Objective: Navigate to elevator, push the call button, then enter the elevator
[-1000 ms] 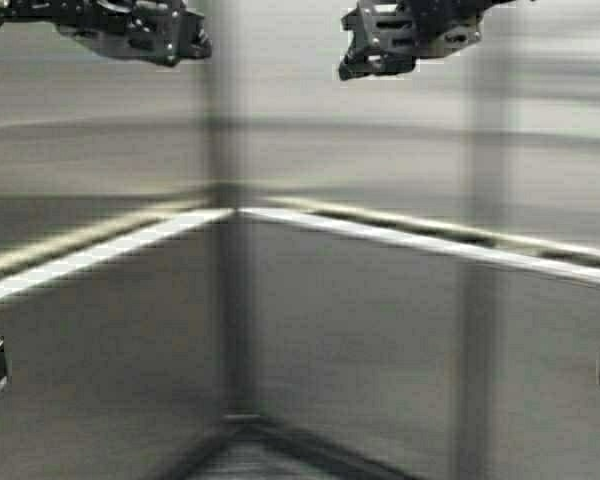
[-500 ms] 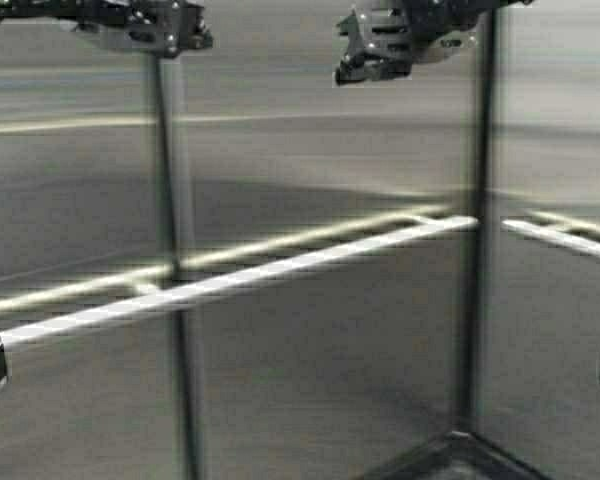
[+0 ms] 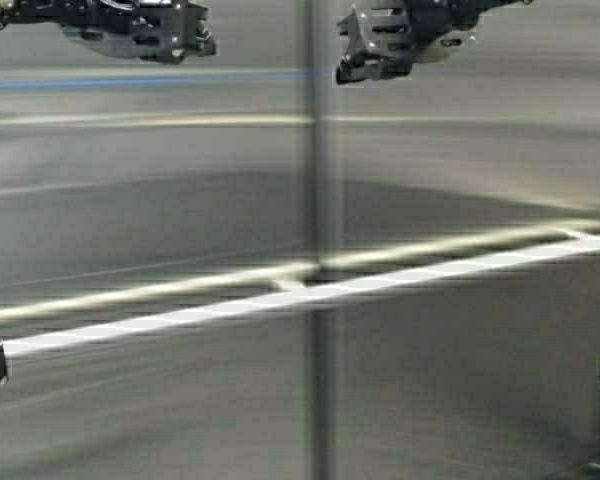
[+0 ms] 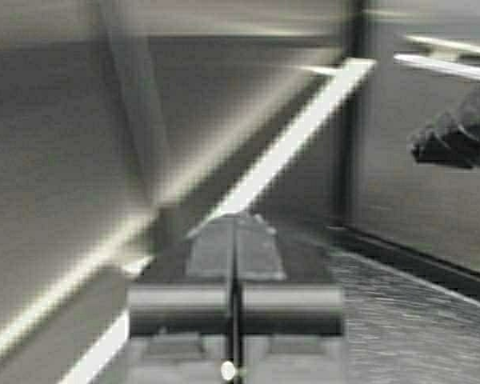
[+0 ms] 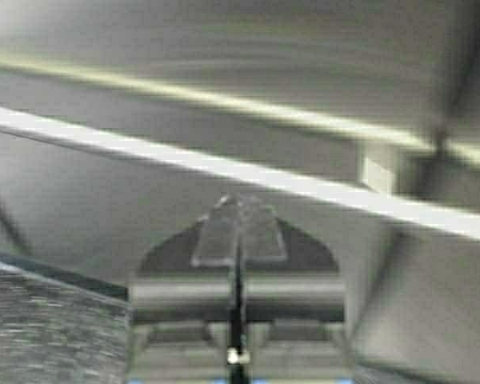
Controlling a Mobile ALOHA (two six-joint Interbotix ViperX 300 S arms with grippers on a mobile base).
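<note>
While the robot faces brushed steel wall panels (image 3: 160, 400) inside the elevator (image 3: 460, 150), the left gripper (image 3: 185, 45) hangs raised, pads pressed together (the left wrist view shows them meeting). A vertical panel seam (image 3: 320, 300) runs between the arms. A handrail (image 3: 280, 302) crosses the wall. The right gripper (image 3: 365, 55), likewise closed, is raised. No call button shows; the wall lies straight ahead.
</note>
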